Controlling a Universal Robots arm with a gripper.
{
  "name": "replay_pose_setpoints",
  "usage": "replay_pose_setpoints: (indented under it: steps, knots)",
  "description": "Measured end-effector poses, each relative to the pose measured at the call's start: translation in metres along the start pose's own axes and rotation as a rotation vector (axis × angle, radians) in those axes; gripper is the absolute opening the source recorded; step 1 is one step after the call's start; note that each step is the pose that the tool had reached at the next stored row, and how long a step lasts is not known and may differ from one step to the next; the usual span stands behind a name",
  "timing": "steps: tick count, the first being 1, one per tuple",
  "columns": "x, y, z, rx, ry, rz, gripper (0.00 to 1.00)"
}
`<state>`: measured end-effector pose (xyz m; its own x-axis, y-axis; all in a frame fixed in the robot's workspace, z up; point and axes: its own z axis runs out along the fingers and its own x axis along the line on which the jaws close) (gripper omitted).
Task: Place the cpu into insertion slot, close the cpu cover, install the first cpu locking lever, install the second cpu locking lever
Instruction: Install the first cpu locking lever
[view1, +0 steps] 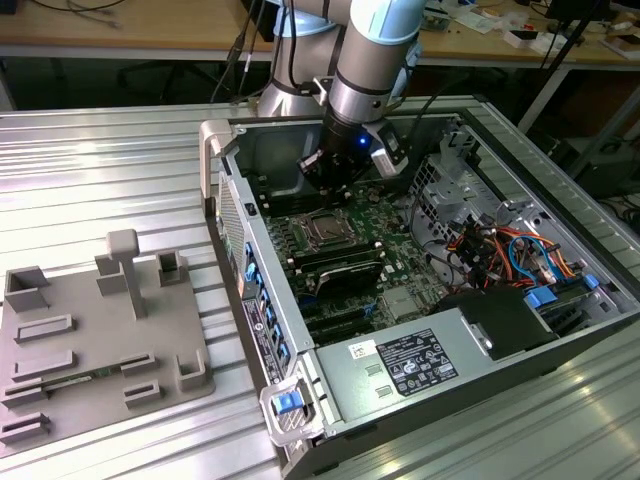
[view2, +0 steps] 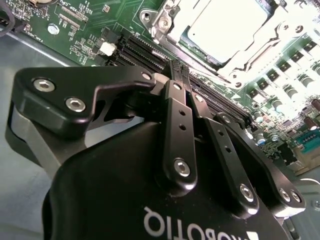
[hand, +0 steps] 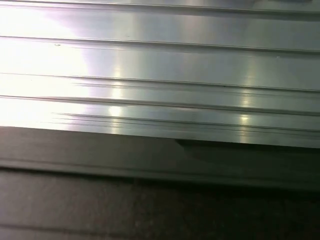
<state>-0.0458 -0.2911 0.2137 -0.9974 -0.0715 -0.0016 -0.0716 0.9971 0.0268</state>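
In the second wrist view the cpu (view2: 227, 27) shows its silvery face inside the insertion slot (view2: 165, 22) on the green board. The silvery cpu cover (view2: 265, 47) lies flat around it as a frame. My gripper (view2: 178, 67) is shut with nothing between its black fingers (view2: 176, 115); the tips hover just beside the slot, over the black memory slots (view2: 145, 52). In the exterior view the gripper (view1: 333, 188) hangs inside the open computer case, slightly behind the insertion slot (view1: 325, 228). Whether the locking levers are latched I cannot tell.
The open case (view1: 252, 270) lies on a ribbed aluminium table (view1: 110, 180). A power supply (view1: 405, 365) and bundled cables (view1: 500, 250) fill the exterior view's right. A grey fixture plate (view1: 100, 345) with holders lies at the left. Ribbed aluminium (hand: 160, 65) shows in the first wrist view.
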Motion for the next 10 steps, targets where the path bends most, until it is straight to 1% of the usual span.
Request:
replay_pose_setpoints:
  steps: [4, 10]
  knots:
    - [-0.0024, -0.0002, 0.0001, -0.0001, -0.0001, 0.0, 0.11]
    - [-0.003, -0.0014, 0.0027, -0.0001, -0.0002, 0.0, 0.11]
